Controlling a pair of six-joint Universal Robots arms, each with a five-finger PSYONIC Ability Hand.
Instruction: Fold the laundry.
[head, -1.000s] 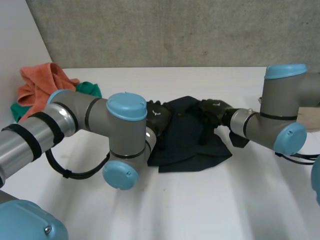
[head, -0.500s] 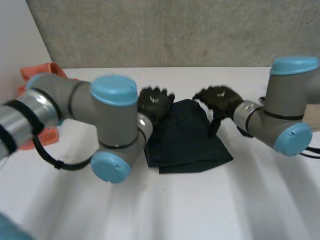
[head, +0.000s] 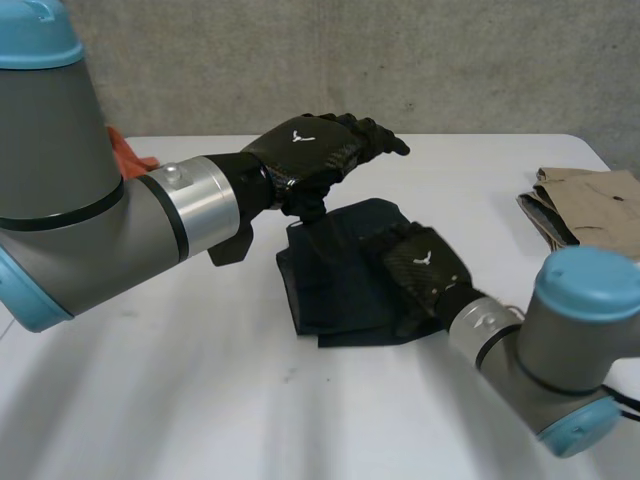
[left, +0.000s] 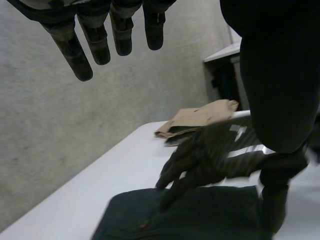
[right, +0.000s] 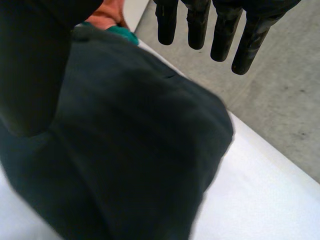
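The left hand (head: 315, 150) is off the dark cloth (head: 335, 290) now and hangs above its far edge in the upper middle of the frame, fingers straight. The right hand (head: 425, 270), a second ago at the cloth's far right corner, is now low over its right part, right of centre, fingers straight. The left arm (head: 100, 230) now covers most of the orange cloth (head: 128, 155). The right arm (head: 560, 340) sits lower right, baring the tan cloth (head: 585, 205). The dark cloth, flatter before, lies bunched.
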